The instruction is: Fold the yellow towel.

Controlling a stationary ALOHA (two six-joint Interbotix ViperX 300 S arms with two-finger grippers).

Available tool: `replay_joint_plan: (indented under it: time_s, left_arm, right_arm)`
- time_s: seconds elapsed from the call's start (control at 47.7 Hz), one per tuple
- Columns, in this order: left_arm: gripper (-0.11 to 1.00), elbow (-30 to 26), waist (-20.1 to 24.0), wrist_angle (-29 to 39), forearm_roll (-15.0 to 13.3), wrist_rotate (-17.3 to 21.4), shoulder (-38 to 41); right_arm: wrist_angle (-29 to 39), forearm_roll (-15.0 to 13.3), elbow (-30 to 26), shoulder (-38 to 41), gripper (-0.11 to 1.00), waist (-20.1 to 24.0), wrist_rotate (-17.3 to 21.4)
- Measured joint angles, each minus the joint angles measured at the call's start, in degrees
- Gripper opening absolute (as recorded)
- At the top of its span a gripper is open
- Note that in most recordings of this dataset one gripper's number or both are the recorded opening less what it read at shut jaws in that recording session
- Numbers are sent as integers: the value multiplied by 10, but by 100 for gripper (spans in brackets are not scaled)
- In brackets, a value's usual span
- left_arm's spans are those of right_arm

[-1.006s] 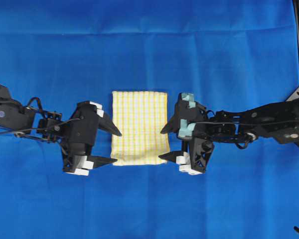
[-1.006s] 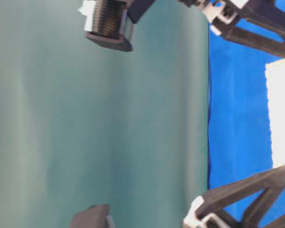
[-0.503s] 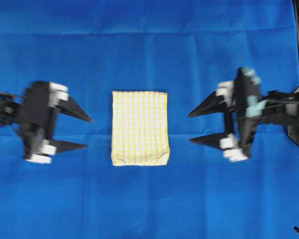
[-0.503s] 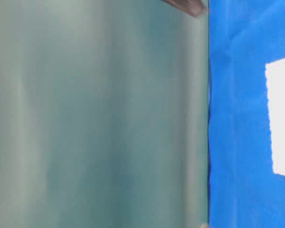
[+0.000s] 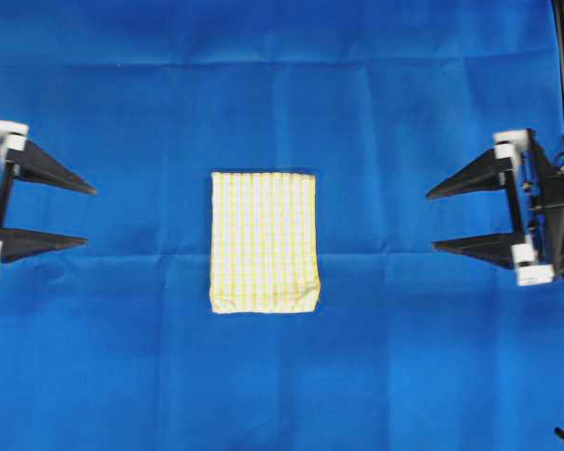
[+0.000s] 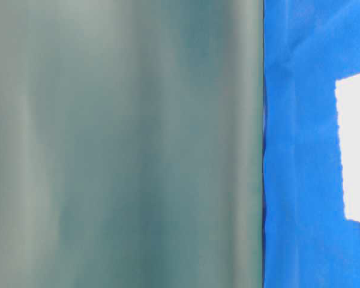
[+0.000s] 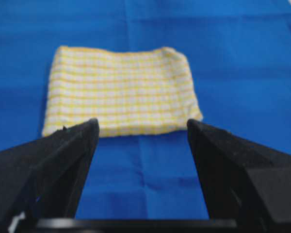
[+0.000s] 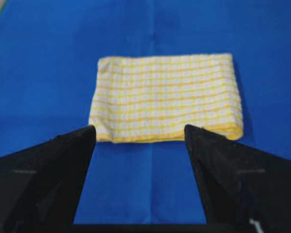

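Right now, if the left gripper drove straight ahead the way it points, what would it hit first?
Probably the yellow towel. The left gripper is open and aimed across bare blue cloth at the towel's near edge; nothing else lies between. Its height above the cloth is unclear, so it might pass over.

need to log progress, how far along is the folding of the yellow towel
The fold looks done: the pale yellow-and-white checked cloth towel lies as a compact layered rectangle on the large plain blue cloth, its folded edge showing in the right wrist view. Nothing is in hand: the left gripper and right gripper are both open and empty, well apart from the towel at the view's sides. Little seems left, beyond perhaps parking the arms.
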Motion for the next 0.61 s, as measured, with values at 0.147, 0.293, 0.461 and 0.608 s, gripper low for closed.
replay_joint_plan:
  time_s: [0.147,0.293,0.461,0.608]
  left_arm:
    - [67,27,8,0,0,0,-40]
    - [67,55,20,0,0,0,-65]
    - [67,70,22,-2,0,0,-78]
    - [66,89,22,-13,0,-1,-84]
  right_arm:
    - [-7,0,33,-35,74,0,-1]
    - [-15,0,55,-55,74,0,0]
    - [-27,0,73,-62,74,0,-1]
    - [-38,0,81,-62,74,0,-1]
